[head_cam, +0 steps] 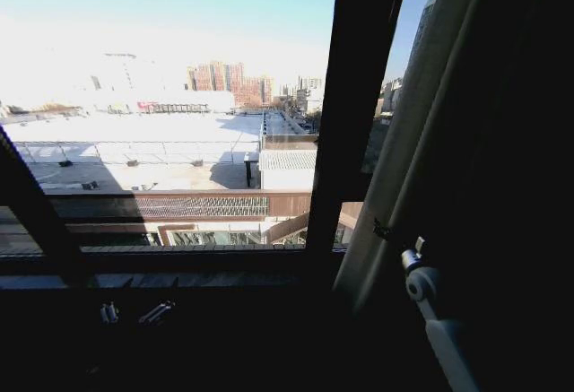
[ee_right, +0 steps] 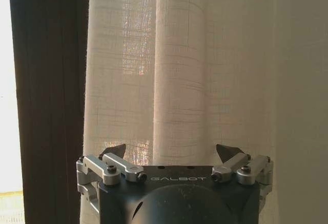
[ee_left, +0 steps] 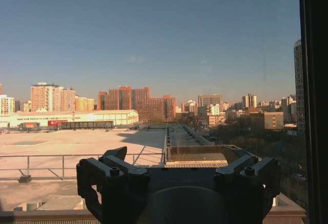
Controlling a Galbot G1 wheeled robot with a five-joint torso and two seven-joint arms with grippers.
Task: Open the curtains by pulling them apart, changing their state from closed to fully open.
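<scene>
I see bare window glass (head_cam: 179, 96) across the left and centre, and the sheer, pleated woven curtain (ee_right: 169, 65) gathered at far right. My right gripper (ee_right: 171, 155) faces it, fingers apart; my left gripper's (ee_left: 177, 160) fingers are spread too.

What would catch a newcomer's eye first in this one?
The bare window with its bright city view, taking up the left and middle of the head view. Next, the bunched white curtain on the right, beside the dark frame bar, with the right hand open just in front of it.
</scene>
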